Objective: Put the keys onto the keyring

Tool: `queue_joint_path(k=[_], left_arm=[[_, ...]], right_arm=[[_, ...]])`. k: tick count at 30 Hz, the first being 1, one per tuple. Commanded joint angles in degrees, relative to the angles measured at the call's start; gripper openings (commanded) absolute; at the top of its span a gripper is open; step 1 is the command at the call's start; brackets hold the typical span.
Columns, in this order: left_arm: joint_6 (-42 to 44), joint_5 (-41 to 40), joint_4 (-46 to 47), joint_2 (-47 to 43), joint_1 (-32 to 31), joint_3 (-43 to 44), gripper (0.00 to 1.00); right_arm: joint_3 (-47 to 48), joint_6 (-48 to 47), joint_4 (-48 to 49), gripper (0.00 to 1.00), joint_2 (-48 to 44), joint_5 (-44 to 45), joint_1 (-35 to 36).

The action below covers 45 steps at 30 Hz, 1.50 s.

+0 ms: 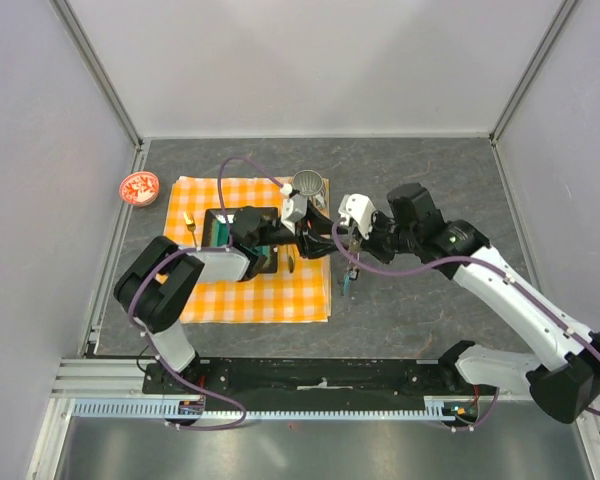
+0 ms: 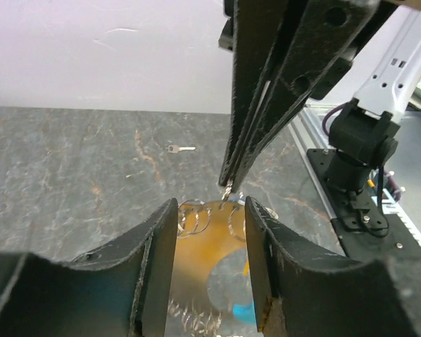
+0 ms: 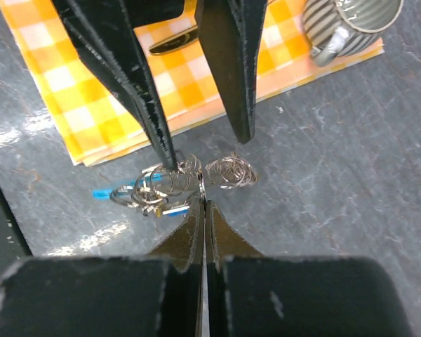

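While the right fingers [image 3: 193, 242] press together at the keyring [image 3: 165, 184], the left fingers [image 3: 231, 70] stand parted around it.

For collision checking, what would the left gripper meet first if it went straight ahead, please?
Probably the tangle of thin silver wire rings, just before the shut black right gripper; depth is unclear.

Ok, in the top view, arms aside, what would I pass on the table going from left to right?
red dish → golden fork, lying on the checked cloth → striped cup → keyring with its cyan tag, just past the cloth's right edge.
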Motion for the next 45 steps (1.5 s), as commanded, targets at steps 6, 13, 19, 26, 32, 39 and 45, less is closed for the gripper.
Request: queue_joint_path(k=[6,13,19,26,32,39,45], left_arm=[[-7.5,10.9,20.2,6.4,3.8,10.4,0.50],[-2.6,10.3,12.7,5.9,3.7,11.1,0.49],[3.5,9.9,2.3,4.3,3.1,12.1,0.43],[13.9,7.5,-10.2,1.8,1.1,12.5,0.41],[21.3,5.6,-18.5,0.2,0.3,12.8,0.38],[25.4,4.5,-24.9,-1.2,0.3,13.3,0.33],[27.7,4.3,-28.2,-2.0,0.3,13.6,0.23]], right_arm=[[16.3,-12.0,-8.4,0.00,12.1,4.1,-0.8],[20.6,-15.0,-10.7,0.00,16.0,3.9,-1.0],[19.9,-15.5,-10.6,0.00,15.8,3.0,-1.1],[18.8,-15.7,-10.1,0.00,15.2,1.8,-1.1],[18.3,-15.7,-9.6,0.00,14.3,1.4,-1.3],[17.4,-15.6,-9.1,0.00,13.0,1.9,-1.4],[17.0,-15.4,-8.6,0.00,12.5,1.5,-1.4]])
